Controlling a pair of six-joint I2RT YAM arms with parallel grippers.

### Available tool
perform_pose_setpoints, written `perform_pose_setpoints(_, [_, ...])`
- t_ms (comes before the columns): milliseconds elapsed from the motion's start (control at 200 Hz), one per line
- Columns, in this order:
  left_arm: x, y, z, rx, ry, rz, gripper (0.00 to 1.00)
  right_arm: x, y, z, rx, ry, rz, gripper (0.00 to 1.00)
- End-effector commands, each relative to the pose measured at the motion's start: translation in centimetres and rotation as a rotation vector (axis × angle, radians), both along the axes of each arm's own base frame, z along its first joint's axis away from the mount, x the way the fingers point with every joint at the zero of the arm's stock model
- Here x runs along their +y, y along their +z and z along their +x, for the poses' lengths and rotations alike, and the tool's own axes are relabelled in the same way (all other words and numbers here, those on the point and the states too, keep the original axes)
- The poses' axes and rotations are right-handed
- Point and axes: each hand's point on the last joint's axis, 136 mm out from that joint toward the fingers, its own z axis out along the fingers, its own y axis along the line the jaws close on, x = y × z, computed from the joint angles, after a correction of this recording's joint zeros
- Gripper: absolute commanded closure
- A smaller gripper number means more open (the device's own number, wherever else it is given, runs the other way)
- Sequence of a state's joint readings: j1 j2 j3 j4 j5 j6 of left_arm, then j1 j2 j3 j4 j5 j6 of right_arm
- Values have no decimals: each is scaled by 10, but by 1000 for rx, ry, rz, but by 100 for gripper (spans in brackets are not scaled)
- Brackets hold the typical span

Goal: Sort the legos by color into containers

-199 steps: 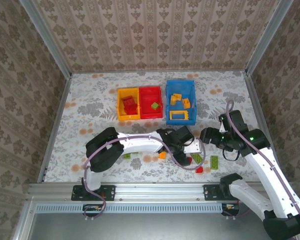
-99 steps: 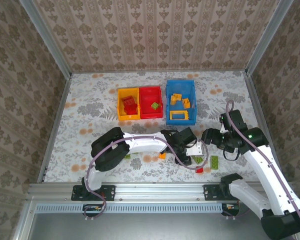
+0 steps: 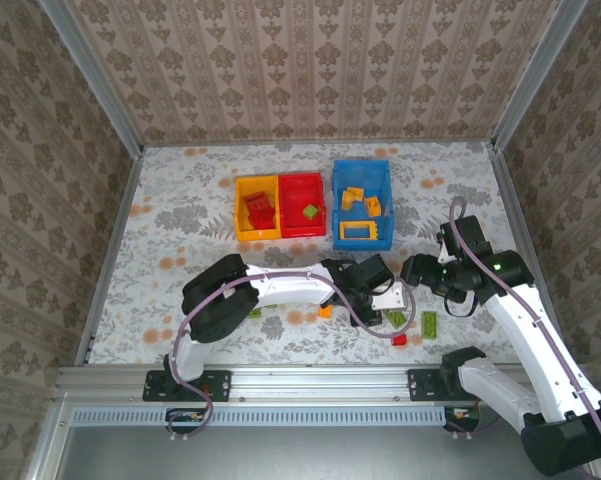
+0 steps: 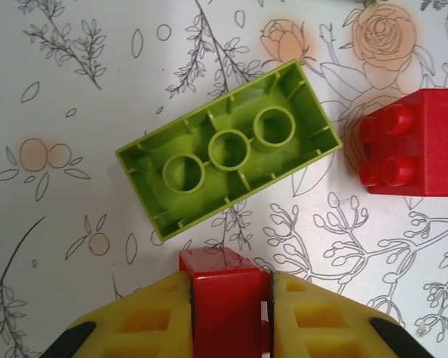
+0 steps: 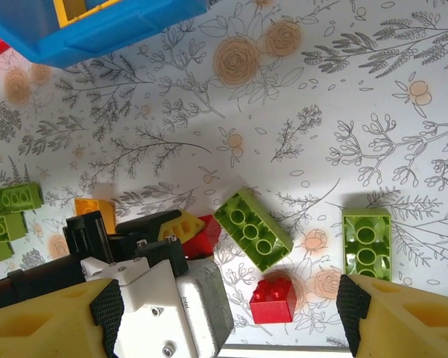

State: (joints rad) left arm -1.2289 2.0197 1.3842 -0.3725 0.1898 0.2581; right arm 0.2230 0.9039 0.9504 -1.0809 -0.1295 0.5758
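Red lego (image 4: 225, 283) is clenched in my left pincer (image 4: 227, 321), its lower half hidden between the fingers (image 4: 156, 321). Just beyond it on the counter (image 4: 74, 89) lies an upturned green brick (image 4: 227, 149); my right pincer (image 5: 229, 306) hangs released.

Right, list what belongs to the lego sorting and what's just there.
Job: red brick in the left tool; upturned green brick; loose red brick; yellow bin; red bin; blue bin.
Just there: floral table cover; wallpapered walls; metal rail.
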Motion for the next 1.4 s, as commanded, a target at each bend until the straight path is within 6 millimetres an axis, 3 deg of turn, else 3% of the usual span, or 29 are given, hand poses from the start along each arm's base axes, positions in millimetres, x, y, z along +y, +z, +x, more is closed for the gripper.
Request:
perform_pose_setpoints(0, [5,10,9,-34,37,-6,80,17,8,9,-37,42,79,22])
perform_pose_setpoints(275, [17,63,53,-52,177,-116,83,25,13,23,-62,72,105,24])
perform_pose_setpoints(405, [38,88,82,-73,283,-150,83,36,22,35,-102,144,109,25])
perform_pose_setpoints(490, [65,104,110,-103,394,-156,82,55,34,43,-162,232,138,25])
perform_pose_setpoints(620, [123,125,154,-145,612,-159,81,109,56,52,-288,436,217,25])
perform_pose_setpoints(755, [185,138,197,-169,835,-176,81,158,57,58,-315,564,247,24])
perform_pose_setpoints(860, [219,143,227,-139,987,-218,81,183,59,70,-319,597,265,25])
perform_pose_setpoints(1030, [244,137,279,-96,1154,-255,81,201,60,86,-309,626,255,25])
perform_pose_setpoints(1105, [244,129,297,-74,1195,-254,81,206,63,90,-315,639,253,25])
perform_pose_setpoints(1140, [259,126,311,-69,1249,-254,81,207,62,92,-309,639,248,25])
perform_pose_setpoints(1265, [261,112,332,-13,1303,-279,80,210,58,99,-299,633,239,25])
perform_pose_setpoints(1395, [262,97,340,32,1329,-267,76,206,52,99,-280,611,220,25])
